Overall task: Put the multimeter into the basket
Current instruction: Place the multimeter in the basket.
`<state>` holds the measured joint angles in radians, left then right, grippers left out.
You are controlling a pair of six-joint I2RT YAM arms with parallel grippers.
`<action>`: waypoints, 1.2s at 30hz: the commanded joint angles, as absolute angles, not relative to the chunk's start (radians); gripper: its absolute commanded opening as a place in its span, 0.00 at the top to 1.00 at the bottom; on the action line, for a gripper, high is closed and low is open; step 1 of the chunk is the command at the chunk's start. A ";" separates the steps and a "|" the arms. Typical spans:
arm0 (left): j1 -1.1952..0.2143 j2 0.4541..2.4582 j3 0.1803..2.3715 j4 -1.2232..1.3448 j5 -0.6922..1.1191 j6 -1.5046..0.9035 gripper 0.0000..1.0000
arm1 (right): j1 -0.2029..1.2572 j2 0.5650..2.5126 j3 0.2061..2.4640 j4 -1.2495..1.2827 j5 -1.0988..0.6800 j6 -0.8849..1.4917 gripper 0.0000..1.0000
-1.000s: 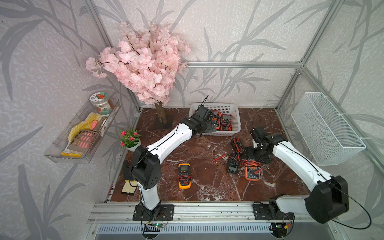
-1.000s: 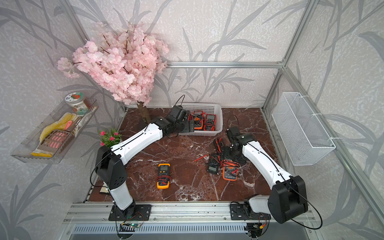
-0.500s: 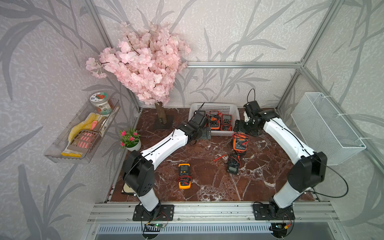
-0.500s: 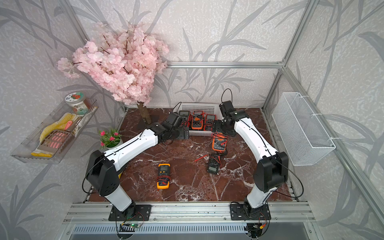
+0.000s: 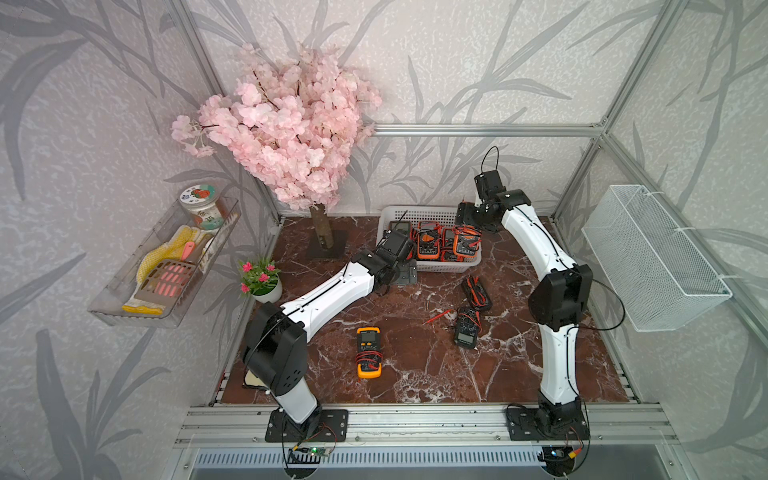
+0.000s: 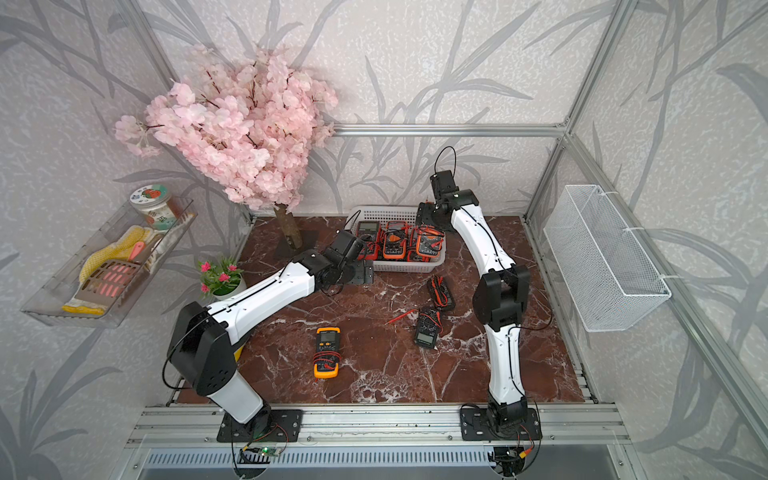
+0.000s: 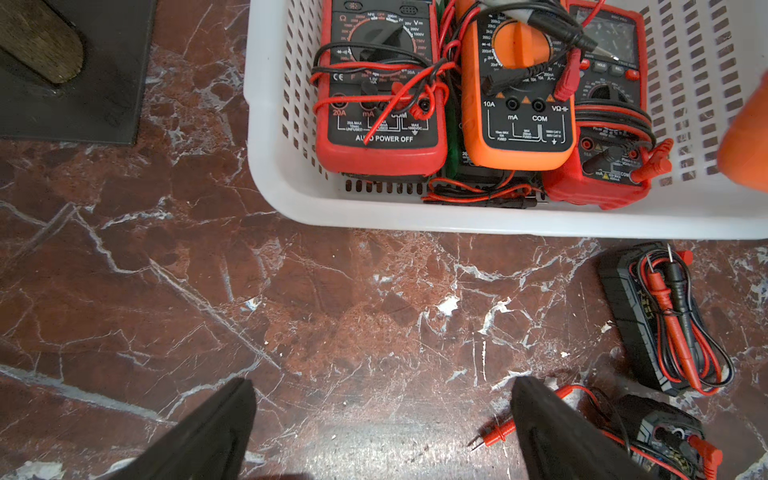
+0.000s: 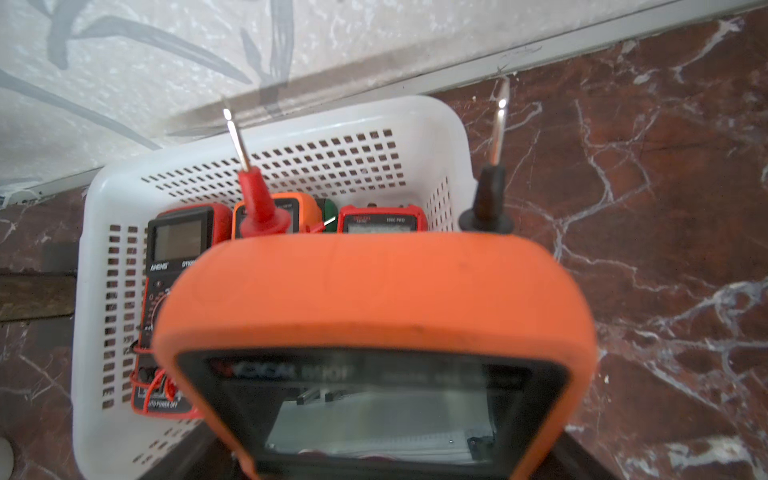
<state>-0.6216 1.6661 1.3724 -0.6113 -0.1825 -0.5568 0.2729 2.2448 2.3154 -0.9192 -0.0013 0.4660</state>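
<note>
The white perforated basket (image 5: pixel 428 214) (image 7: pixel 415 218) (image 8: pixel 291 137) stands at the back of the table and holds at least four multimeters: a red one (image 7: pixel 380 83), an orange one (image 7: pixel 517 91), a second red one (image 7: pixel 602 124) and a green one beneath the orange one. My right gripper (image 5: pixel 468 220) is shut on an orange multimeter (image 8: pixel 374 299) (image 5: pixel 467 244) (image 6: pixel 428 243), held over the basket's right end. Its red probe (image 8: pixel 257 199) and black probe (image 8: pixel 486 199) stick up. My left gripper (image 7: pixel 380 415) (image 5: pixel 405 274) hangs open and empty over the marble just in front of the basket.
On the table lie a yellow multimeter (image 5: pixel 368 351) and two black ones (image 5: pixel 467 328) (image 5: pixel 476 291) with loose leads. A blossom tree (image 5: pixel 291 137), a small flower pot (image 5: pixel 262 278), a wall shelf (image 5: pixel 166 257) and a white wire-mesh bin (image 5: pixel 652 257) surround the table.
My right arm lifted the orange multimeter off the front right of the table and carried it back over the basket. My left gripper drew back out of the basket toward the front.
</note>
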 commanded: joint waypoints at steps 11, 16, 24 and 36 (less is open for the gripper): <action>-0.618 1.672 1.385 -0.627 -0.230 -0.586 0.00 | 0.271 2.456 2.543 -1.012 0.011 0.438 0.35; -0.618 1.670 1.383 -0.637 -0.239 -0.591 0.00 | 0.273 2.488 2.549 -1.030 -0.001 0.457 0.19; -0.617 1.660 1.379 -0.654 -0.265 -0.595 0.00 | 0.275 2.499 2.579 -1.050 -0.026 0.478 0.05; -0.617 1.583 1.312 -0.721 -0.320 -0.620 0.00 | 0.294 2.367 2.461 -1.057 -0.032 0.479 0.00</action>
